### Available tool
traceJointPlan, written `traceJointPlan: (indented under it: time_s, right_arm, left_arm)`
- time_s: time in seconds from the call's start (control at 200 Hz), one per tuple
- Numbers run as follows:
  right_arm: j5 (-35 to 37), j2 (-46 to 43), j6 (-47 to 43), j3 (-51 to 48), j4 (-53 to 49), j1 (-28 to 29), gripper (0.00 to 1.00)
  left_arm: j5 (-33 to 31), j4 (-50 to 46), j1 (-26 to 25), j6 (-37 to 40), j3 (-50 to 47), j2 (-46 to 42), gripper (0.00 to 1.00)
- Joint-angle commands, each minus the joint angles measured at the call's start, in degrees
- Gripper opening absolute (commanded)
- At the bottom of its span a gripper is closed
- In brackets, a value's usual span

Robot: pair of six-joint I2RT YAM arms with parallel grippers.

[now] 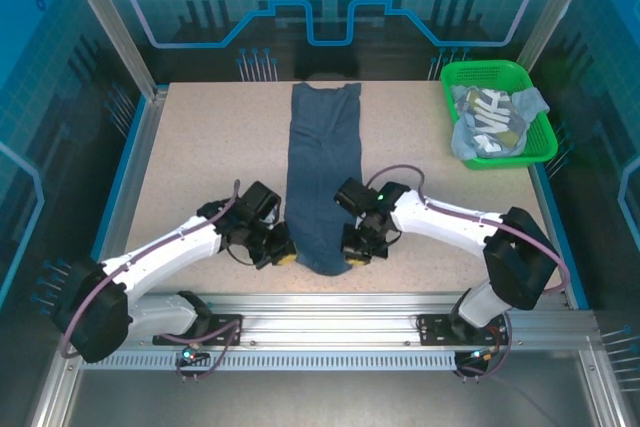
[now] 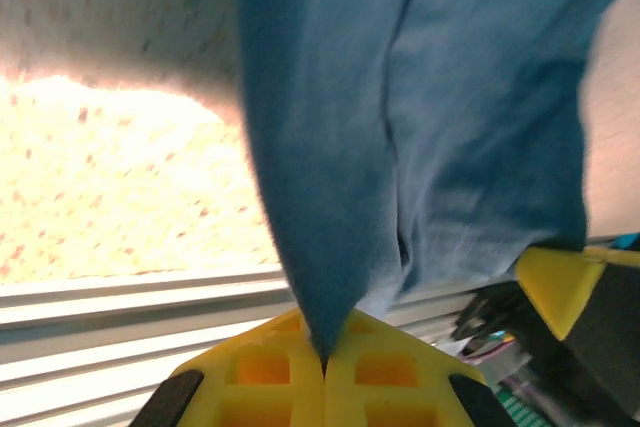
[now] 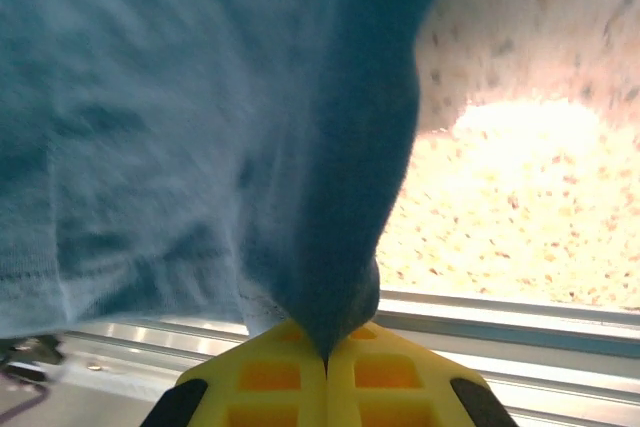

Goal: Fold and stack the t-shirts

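A plain dark slate-blue t-shirt (image 1: 322, 172) lies folded into a long narrow strip down the middle of the table. My left gripper (image 1: 283, 254) is shut on its near left corner, and the cloth (image 2: 400, 127) rises from between the closed yellow fingers (image 2: 270, 367). My right gripper (image 1: 356, 254) is shut on the near right corner, where the fabric (image 3: 200, 127) runs into the yellow fingers (image 3: 385, 372). A grey-blue t-shirt with white lettering (image 1: 490, 122) lies crumpled in the green mesh basket (image 1: 497, 74), with pale fabric beside it.
The green basket sits at the back right of the speckled table (image 1: 200, 167). The metal rail (image 1: 330, 302) runs along the near table edge just below both grippers. The other gripper's yellow finger (image 2: 560, 282) shows at the right of the left wrist view.
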Motion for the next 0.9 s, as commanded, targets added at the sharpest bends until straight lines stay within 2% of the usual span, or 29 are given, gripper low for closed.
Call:
traceJointPlan:
  time_s: [0.0, 0.115, 0.445, 0.675, 0.895]
  right_arm:
    - [1.0, -0.7, -3.1, 4.8, -4.5, -4.3, 0.0]
    - [1.3, 2.1, -5.9, 10.5, -5.5, -8.4, 0.0]
    - [2.9, 14.0, -10.8, 26.7, -5.5, -17.0, 0.0]
    - [4.1, 22.5, -12.3, 36.4, -6.4, -20.7, 0.0]
    - [3.5, 30.9, -14.7, 46.2, -7.2, -22.9, 0.0]
  left_arm:
    - [-0.8, -0.6, 4.8, 1.3, 3.8, 0.1, 0.0]
    - [0.9, 2.5, 9.2, 1.8, 8.3, 4.5, 0.0]
    - [0.6, 7.3, 16.6, 5.9, 21.9, 18.7, 0.0]
    - [2.0, 9.0, 19.6, 9.1, 32.0, 28.5, 0.0]
    - [3.1, 11.4, 21.7, 8.3, 39.2, 36.8, 0.0]
